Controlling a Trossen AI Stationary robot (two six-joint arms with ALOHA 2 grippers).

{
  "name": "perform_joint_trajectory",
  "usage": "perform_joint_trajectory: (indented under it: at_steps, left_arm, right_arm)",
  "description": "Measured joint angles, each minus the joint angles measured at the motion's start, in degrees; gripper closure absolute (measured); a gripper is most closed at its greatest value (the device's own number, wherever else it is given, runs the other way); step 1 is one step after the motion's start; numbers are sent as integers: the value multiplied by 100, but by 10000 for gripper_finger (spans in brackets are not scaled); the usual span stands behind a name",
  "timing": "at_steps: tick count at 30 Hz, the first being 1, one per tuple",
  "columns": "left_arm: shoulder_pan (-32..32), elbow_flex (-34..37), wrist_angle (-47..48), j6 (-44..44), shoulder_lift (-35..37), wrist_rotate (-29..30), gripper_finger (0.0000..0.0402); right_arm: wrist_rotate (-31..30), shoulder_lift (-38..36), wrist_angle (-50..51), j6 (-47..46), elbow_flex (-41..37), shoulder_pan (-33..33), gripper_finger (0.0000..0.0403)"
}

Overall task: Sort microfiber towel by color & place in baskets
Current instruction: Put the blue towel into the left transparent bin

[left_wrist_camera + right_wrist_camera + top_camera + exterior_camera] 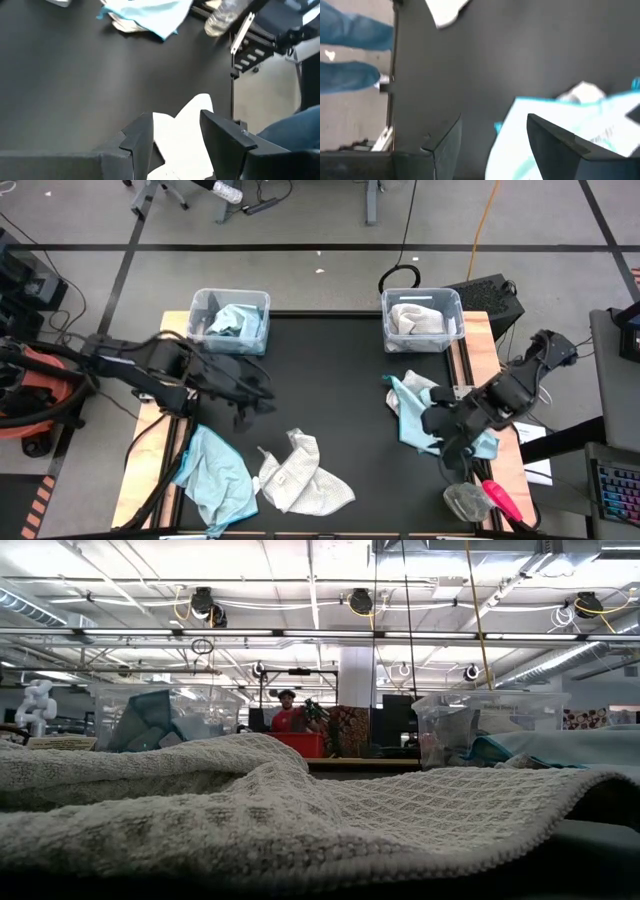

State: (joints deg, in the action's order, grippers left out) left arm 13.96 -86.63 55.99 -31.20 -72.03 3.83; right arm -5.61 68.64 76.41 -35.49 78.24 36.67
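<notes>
Clear baskets (229, 318), towels (300, 475): no legible writing, labels.

No legible text, labels, brand marks, numbers or signs anywhere on the table or in the room behind it. Faint dark marks on the light blue towel (580, 135) under the right arm's wrist camera; too blurred to read.

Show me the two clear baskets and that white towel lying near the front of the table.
Left basket (197, 304): high view, on its rim.
Right basket (452, 302): high view, on its rim.
White towel (300, 477): high view, on its middle.
</notes>
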Motion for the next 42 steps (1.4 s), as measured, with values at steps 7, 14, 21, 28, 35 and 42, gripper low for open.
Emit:
perform_joint_trajectory:
  at_steps: [7, 14, 21, 28, 35, 42]
  left_arm:
    - [476, 0, -114, 2, -632, 315, 234]
    - [745, 0, -166, 47, -1137, 571, 234]
    - [932, 0, -156, 209, -1559, 680, 234]
    - [1058, 19, -159, 347, -1882, 765, 234]
    - [1056, 370, -229, 358, -1882, 765, 234]
    - [1051, 372, -309, 439, -1875, 763, 234]
  right_arm:
    - [-17, -4, 498, -652, -136, 628, 189]
    - [104, -2, 519, -1199, -1009, 1043, 189]
    - [308, -2, 533, -1969, -2164, 1149, 189]
    - [448, -5, 231, -2467, -3067, 1145, 189]
    - [513, -98, -856, -2822, -3597, 949, 189]
    - [288, -103, -918, -3014, -3790, 726, 189]
